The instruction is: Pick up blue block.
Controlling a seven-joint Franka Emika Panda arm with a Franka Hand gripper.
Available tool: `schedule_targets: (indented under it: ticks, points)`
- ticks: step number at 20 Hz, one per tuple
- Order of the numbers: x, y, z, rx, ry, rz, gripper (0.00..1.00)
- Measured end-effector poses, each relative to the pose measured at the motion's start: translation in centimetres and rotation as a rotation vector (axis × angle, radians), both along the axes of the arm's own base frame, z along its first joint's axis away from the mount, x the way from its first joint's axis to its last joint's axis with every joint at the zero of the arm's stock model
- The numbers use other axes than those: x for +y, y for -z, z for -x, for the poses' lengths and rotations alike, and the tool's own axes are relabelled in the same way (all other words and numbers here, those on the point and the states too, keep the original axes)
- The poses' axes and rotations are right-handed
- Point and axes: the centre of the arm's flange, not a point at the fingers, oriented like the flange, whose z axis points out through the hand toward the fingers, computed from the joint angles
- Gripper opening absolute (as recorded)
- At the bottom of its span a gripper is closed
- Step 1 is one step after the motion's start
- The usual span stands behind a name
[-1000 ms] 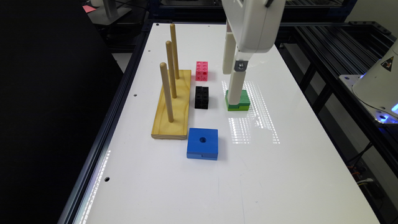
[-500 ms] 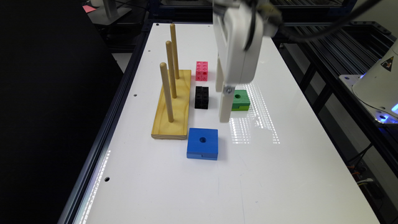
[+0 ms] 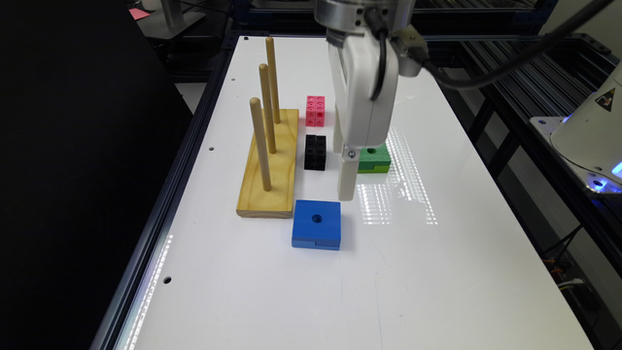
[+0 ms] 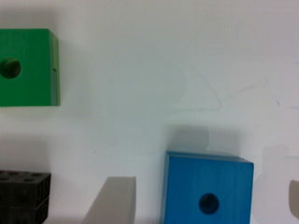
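Note:
The blue block (image 3: 316,224) lies flat on the white table (image 3: 437,272), hole up and notch on its near side, just in front of the wooden peg stand. My gripper (image 3: 343,170) hangs well above the table, roughly over the block's right side. In the wrist view the blue block (image 4: 208,189) sits between my two fingers (image 4: 113,200), which stand wide apart; the gripper (image 4: 203,201) is open and holds nothing.
A wooden base with three upright pegs (image 3: 270,160) stands at the exterior view's left of the blocks. A black cube block (image 3: 315,152) and a pink one (image 3: 315,111) lie between the stand and my gripper. The table's near half is bare white surface.
My gripper has come down, with only a small shift sideways, ending roughly above the blue block. The wrist has turned. No block has moved.

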Motion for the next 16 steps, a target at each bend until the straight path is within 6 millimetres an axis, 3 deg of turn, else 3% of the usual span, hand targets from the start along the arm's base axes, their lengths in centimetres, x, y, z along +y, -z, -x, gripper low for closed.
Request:
schedule_targets:
  ticks: [5,16]
  points:
    - [-0.2,1.6,-0.2,-0.003,0.001,-0.006,1.0]
    - [0.0,1.1,-1.3,-0.021,0.002,-0.014,1.0]
